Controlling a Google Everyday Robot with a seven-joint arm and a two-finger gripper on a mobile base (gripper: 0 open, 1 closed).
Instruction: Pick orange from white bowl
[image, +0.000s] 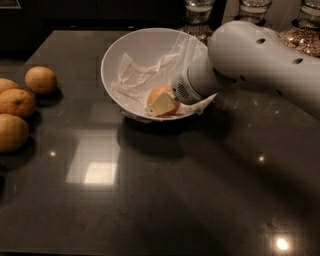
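Claw (162, 104) and orange (157, 92) in bowl (108, 56) — loose fruits (16, 102) leftward on table (150, 200)

Chunky white arm (250, 62), few dark holes (260, 41), vented wrist (184, 90), cream gripper (162, 104) on its left end, centre-far.

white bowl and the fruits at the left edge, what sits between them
Only bare dark tabletop, in the camera view. The gripper is in the white bowl at the orange.

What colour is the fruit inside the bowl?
The fruit is bright orange, clearest in the camera view. The tool is right by it, inside the white bowl.
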